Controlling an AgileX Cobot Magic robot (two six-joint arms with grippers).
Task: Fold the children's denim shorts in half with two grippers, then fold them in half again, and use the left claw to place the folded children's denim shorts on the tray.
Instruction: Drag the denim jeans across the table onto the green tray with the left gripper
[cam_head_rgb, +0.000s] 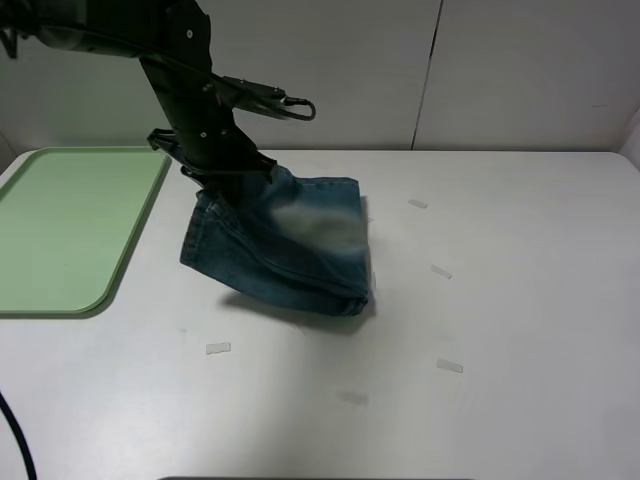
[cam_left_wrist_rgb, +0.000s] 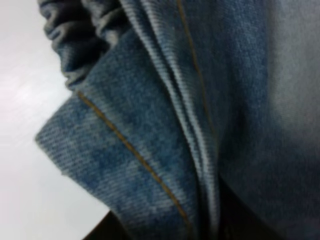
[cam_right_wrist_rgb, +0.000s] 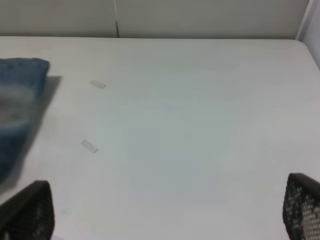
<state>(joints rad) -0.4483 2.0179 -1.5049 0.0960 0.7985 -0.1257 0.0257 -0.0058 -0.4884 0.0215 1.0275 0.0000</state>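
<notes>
The children's denim shorts (cam_head_rgb: 290, 250), folded into a small blue bundle, hang tilted from my left gripper (cam_head_rgb: 225, 175), the left claw, which is shut on their upper left edge. The lower right corner rests on the white table and the left side is lifted, with a shadow under it. In the left wrist view the denim shorts (cam_left_wrist_rgb: 200, 110) fill the frame with folds and orange stitching. The right gripper (cam_right_wrist_rgb: 165, 210) is open, its mesh-padded fingertips (cam_right_wrist_rgb: 30, 210) wide apart above bare table, right of the shorts (cam_right_wrist_rgb: 20, 100). The pale green tray (cam_head_rgb: 60, 225) lies at the left edge with nothing on it.
Small strips of clear tape lie on the table: one (cam_head_rgb: 218, 348) in front of the shorts and several to the right (cam_head_rgb: 450, 366). The left arm reaches in from the upper left. A wall stands behind the table's far edge.
</notes>
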